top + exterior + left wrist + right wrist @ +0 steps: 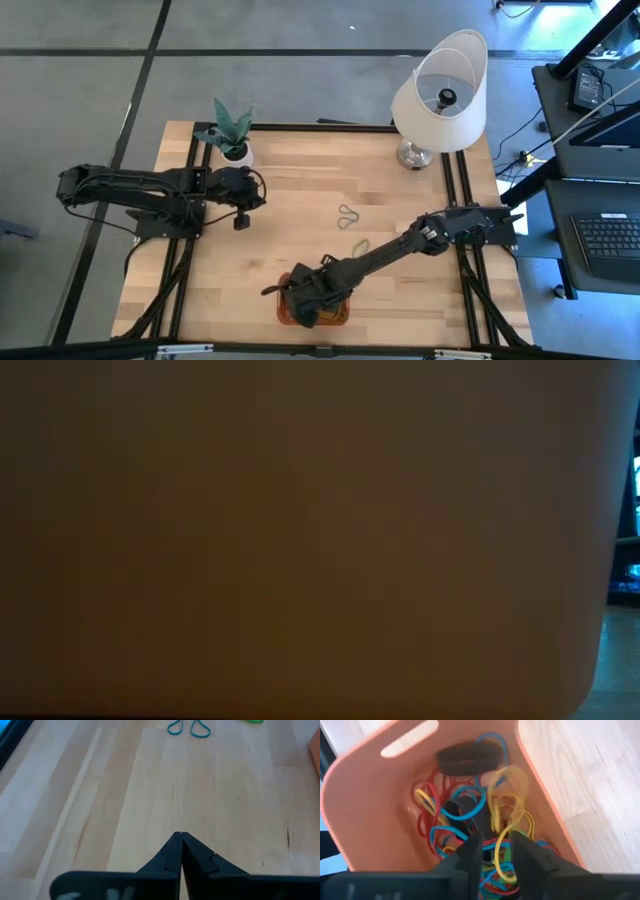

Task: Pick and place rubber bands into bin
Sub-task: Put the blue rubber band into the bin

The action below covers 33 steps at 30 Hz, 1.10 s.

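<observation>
The left gripper (pixel 241 222) is parked shut and empty near the plant pot (pixel 237 153). Two rubber bands (pixel 348 214) lie mid-table, the green pair lengthwise toward the lamp (pixel 440 95), nearer the right arm. The right gripper (pixel 495 851) is seen part-open over the bin (pixel 365 815), a yellow band (pixel 507 795) blurred just above its fingers; whether it is held cannot be told. The low view is blocked.

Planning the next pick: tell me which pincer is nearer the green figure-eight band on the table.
Right. The right pincer hovers over the orange bin, a short way from the band; the left pincer waits farther off, by the plant pot.
</observation>
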{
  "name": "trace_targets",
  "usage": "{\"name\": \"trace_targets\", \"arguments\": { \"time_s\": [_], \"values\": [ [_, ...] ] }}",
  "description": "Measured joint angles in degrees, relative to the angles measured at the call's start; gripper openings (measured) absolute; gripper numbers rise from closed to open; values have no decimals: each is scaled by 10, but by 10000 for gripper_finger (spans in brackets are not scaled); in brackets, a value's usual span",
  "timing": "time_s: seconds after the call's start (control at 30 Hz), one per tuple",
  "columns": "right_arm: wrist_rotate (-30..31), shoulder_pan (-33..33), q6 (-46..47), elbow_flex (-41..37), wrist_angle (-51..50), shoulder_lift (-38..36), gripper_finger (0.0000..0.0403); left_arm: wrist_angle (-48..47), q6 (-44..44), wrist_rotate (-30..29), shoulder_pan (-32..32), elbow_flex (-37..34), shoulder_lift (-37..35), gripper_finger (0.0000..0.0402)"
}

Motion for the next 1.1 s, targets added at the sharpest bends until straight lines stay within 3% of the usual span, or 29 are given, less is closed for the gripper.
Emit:
{"name": "trace_targets", "arguments": {
  "time_s": [0.13,0.27,0.43,0.6,0.77,1.1],
  "values": [
    [1,1,-1,0,-12,-2,139,0,-4,1,0,0,0,3],
    [68,10,-39,-1,-21,-19,161,0,17,6,0,0,0,3],
    [140,34,-60,-1,-84,-45,155,-3,5,16,-11,5,11,3],
    [221,51,0,-47,-191,-89,141,0,-5,18,-36,48,72,3],
    [226,64,9,-209,-116,-178,120,0,-4,-3,-54,118,182,2],
    [225,121,63,-652,169,-479,95,1,16,-23,-60,340,421,3]
  ]
}}
